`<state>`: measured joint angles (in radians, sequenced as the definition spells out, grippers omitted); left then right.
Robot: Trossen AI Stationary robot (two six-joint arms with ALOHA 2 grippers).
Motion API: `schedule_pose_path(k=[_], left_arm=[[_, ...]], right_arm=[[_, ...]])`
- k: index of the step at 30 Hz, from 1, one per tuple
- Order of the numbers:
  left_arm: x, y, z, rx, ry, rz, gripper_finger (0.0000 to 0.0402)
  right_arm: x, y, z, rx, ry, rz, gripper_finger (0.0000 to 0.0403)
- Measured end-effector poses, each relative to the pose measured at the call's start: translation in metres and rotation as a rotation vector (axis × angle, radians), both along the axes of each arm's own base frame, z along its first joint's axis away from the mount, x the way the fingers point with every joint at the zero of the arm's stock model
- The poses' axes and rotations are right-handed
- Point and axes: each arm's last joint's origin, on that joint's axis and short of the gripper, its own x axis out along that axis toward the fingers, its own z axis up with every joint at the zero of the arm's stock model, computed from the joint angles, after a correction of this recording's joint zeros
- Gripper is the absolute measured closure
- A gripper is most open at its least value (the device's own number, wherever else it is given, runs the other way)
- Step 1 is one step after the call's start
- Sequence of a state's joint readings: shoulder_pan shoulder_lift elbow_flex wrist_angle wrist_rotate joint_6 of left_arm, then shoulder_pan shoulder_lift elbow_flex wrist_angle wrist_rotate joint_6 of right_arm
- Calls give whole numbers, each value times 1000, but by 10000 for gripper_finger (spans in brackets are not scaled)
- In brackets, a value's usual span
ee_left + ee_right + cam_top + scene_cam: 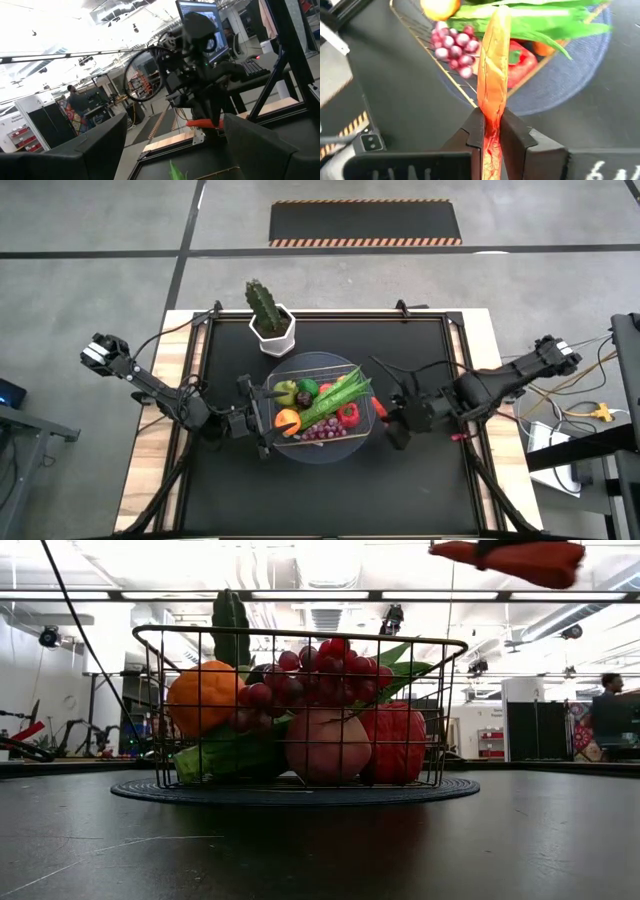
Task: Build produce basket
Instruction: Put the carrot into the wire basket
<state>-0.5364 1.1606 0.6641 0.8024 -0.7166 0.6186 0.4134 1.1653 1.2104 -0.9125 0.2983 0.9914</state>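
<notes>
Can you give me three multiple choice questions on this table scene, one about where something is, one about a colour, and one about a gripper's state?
1. Where does the green cactus in the white hexagonal pot stand?
A. inside the basket
B. on the table beside the gold-coloured wire-mesh basket, outside it
C. in the left gripper

2. What colour is the long chili pinched by the right gripper?
A. red-orange
B. blue
C. white

3. How does the left gripper stand?
A. shut on the grapes
B. shut on the cactus
C. open and holding nothing, at the basket's side

Answers:
1 B: the high view shows the pot outside the basket's rim.
2 A: the right wrist view shows the red-orange chili between the two dark fingers.
3 C: the left wrist view shows its fingers spread apart with nothing between them.
</notes>
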Motion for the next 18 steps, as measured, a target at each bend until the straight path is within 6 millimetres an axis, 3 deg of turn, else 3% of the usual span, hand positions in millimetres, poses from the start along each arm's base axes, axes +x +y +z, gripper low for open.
schedule_pose_path(k=[7,18], left_arm=[[0,0,-1,3,5,0,91],[0,1,-2,-1,12,22,91]], right_arm=[[41,-21,5,12,76,103,374],[87,-56,-6,-12,149,201,374]])
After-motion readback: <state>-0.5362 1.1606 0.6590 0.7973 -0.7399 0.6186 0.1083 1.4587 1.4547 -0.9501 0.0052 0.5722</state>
